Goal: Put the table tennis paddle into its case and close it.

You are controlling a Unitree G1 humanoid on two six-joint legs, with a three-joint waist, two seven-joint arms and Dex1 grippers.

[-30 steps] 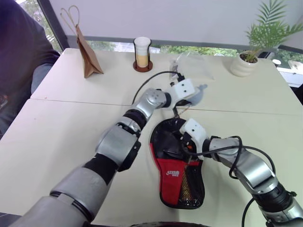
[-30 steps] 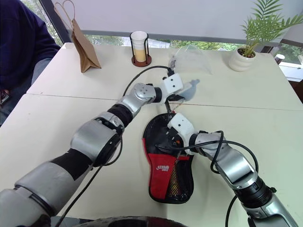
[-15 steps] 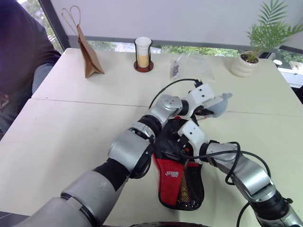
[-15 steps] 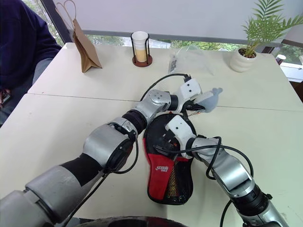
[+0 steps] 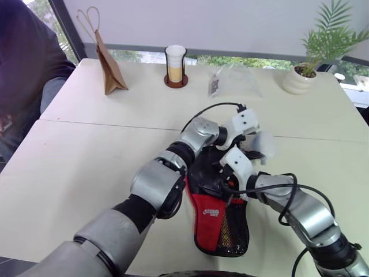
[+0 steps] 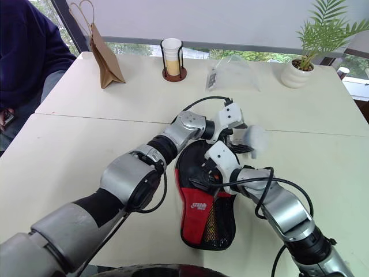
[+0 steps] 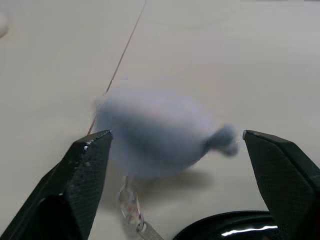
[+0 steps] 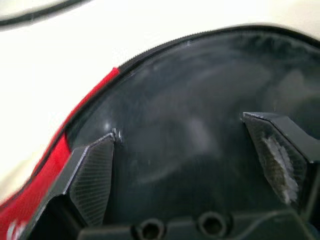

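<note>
Left gripper (image 7: 175, 145) spread wide, holding nothing; a blurred pale grey pom-pom (image 7: 160, 132) sits between and just past its fingers (image 7: 82, 170), with a small metal chain (image 7: 131, 212) under it running toward the case's rim, over the table (image 5: 86, 150) by the seam. Head views show the same charm (image 6: 252, 140) as a pale blur just beyond the left wrist, off the case's round end. Right gripper (image 8: 192, 165) also wide apart and empty, fingers either side of glossy black surface at the round end of the case (image 5: 219, 222); cannot tell if the pads touch it. Case lies flat mid-table, round black end away from the robot, red panel with white lettering and mesh pocket toward it. Paddle not clearly separable from the black case; red edge (image 8: 75, 120) shows along the rim, cannot tell whose. Far side of table: paper bag (image 5: 106, 66), cup (image 5: 174, 62) on a coaster, clear plastic bag (image 5: 233, 81), potted plant (image 5: 300, 78). Person's dark sleeve (image 5: 26, 63) at table's left.
</note>
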